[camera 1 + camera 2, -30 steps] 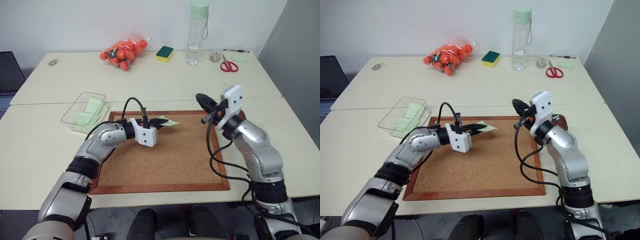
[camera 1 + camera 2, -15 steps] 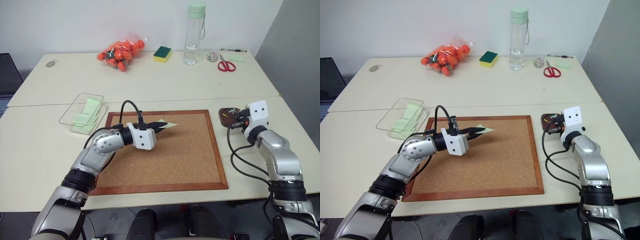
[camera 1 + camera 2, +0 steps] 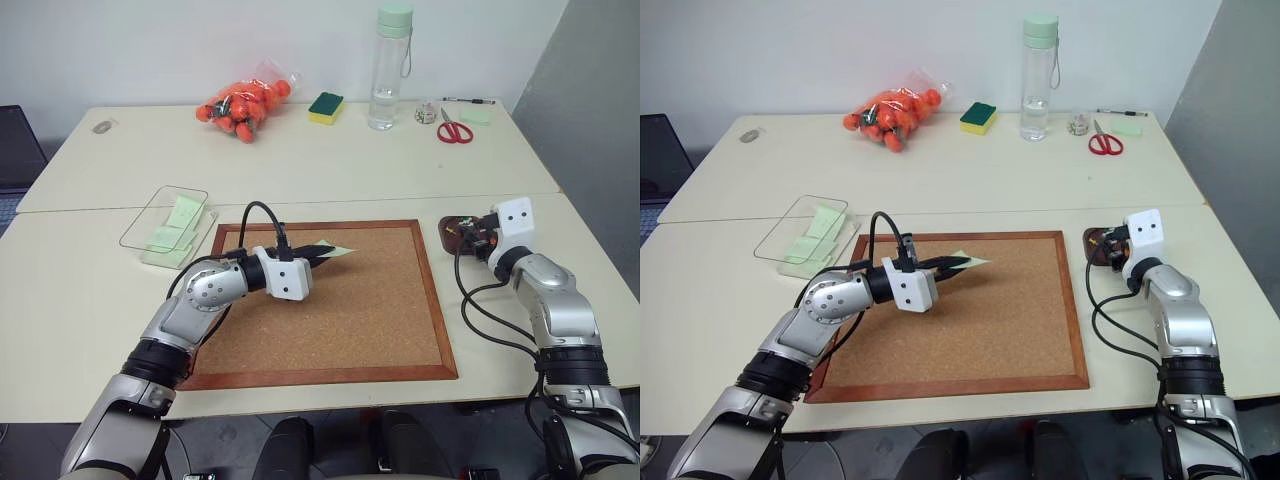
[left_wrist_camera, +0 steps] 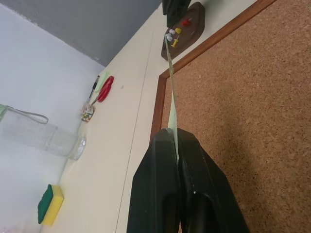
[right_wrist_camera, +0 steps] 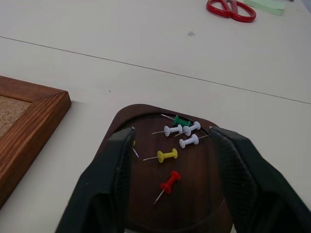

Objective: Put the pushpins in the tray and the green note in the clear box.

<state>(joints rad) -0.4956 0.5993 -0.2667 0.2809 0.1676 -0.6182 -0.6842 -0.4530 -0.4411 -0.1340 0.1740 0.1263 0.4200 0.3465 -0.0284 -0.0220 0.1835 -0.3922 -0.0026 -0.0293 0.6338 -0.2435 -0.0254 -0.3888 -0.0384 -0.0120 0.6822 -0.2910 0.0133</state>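
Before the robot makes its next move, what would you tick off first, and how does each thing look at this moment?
1. Green note gripped: ok, the left claw is shut on its edge.
2. Note free of the cork board: ok, it sticks out from the claw above the cork.
3. Clear box ready: ok, it is open on top with pale green notes already inside.
4. Right claw empty: ok, its fingers stand open over the tray.
5. Pushpins in the tray: ok, red, yellow, green and white ones lie in it.
6. No pins left on the board: cannot tell for sure; none stand out.
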